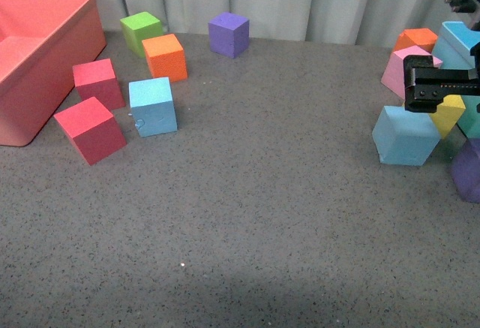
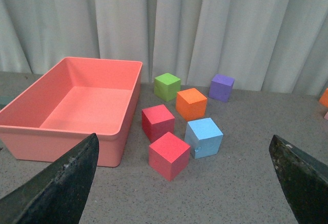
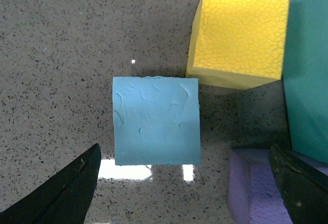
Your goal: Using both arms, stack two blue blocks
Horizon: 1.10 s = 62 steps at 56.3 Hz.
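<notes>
Because the right gripper [image 3: 183, 149] hangs with its jaws spread wide and empty over a light sky-blue foam cube [image 3: 156, 120], the descent looks best kept straight and centred, so the 2 fingers meet opposite faces squarely before closing. Room is tight: a yellow foam cube [image 3: 238, 37] sits just beside this blue cube, a purple foam cube [image 3: 251, 188] near it and a large teal bin [image 3: 307, 80] just past them, whereas the notched sky-blue foam cube [image 1: 153, 106] lies well apart from it across bare grey speckled tabletop [image 1: 285, 215], with the left gripper [image 2: 183, 137] likewise spread open and holding nothing.
</notes>
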Each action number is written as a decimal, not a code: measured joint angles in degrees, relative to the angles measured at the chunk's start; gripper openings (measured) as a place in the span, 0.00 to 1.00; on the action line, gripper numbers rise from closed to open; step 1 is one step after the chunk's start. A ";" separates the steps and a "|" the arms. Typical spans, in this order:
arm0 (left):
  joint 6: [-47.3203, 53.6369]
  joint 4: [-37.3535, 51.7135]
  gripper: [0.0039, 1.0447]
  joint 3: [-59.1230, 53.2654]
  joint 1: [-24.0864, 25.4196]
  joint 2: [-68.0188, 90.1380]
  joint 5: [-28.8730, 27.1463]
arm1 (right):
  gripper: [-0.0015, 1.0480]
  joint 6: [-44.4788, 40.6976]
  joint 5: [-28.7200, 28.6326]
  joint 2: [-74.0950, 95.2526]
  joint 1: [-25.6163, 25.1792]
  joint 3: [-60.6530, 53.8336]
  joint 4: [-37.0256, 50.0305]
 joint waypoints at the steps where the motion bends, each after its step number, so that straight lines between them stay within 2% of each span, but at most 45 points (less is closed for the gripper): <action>1: 0.00 0.00 0.94 0.00 0.00 0.00 0.00 | 0.91 0.09 -0.22 0.39 0.00 0.39 -0.24; 9: 0.00 0.00 0.94 0.00 0.00 0.00 0.00 | 0.91 1.03 -2.05 5.11 0.48 5.79 -3.19; 32: 0.00 0.00 0.94 0.00 0.00 0.00 0.00 | 0.91 2.49 -0.33 11.56 2.19 12.26 -10.12; 55: 0.00 0.00 0.94 0.00 0.00 0.00 0.00 | 0.91 2.40 0.85 14.19 2.16 13.99 -11.02; 57: 0.00 0.00 0.94 0.00 0.00 0.00 0.00 | 0.89 2.32 1.27 14.34 2.16 14.10 -10.95; 62: 0.00 0.00 0.94 0.00 0.00 0.02 0.00 | 0.78 1.79 2.49 14.86 2.19 14.40 -10.99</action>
